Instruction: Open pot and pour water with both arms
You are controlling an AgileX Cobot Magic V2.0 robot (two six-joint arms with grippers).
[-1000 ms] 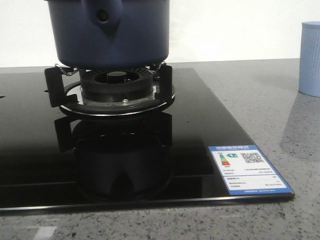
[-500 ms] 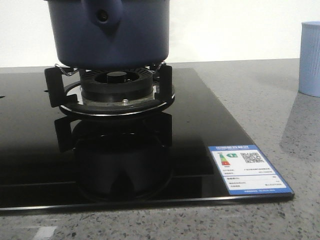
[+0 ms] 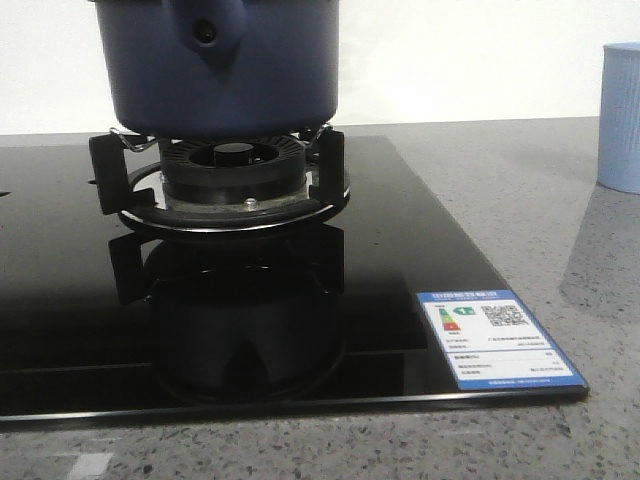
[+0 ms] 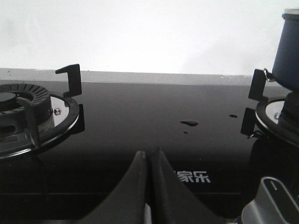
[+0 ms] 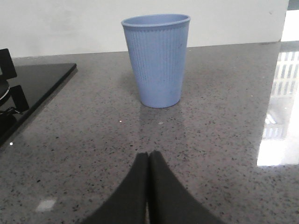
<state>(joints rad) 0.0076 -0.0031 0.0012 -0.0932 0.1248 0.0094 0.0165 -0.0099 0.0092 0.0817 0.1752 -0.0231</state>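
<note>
The pot (image 3: 220, 65) is sitting at the upper left of the front view on the black prongs of a burner (image 3: 232, 175), its top cut off by the frame edge and its handle mount with the small round hole facing the camera. The burner is standing on a glossy black stove top (image 3: 420, 250) that is mirroring it, and a blue-bordered label (image 3: 497, 338) is lying stuck near the lower right corner of the glass. The stove top is resting in a speckled grey desk (image 3: 560, 200), and a pale blue ribbed cup (image 3: 620, 115) is standing at the right edge of the front view, well apart from the pot. In the left wrist view the left gripper (image 4: 149, 158) is showing at the bottom centre with its jaws pressed together and holding nothing, hovering over the glass; a second burner (image 4: 28, 116) is lying at the left edge, a few water drops (image 4: 189, 123) are sitting on the glass near the middle, and the pot is peeking in at the upper right. In the right wrist view the right gripper (image 5: 148, 161) is also showing its jaws pressed together and empty, low over the desk, with the cup standing upright ahead of it in the upper middle of the frame.
</note>
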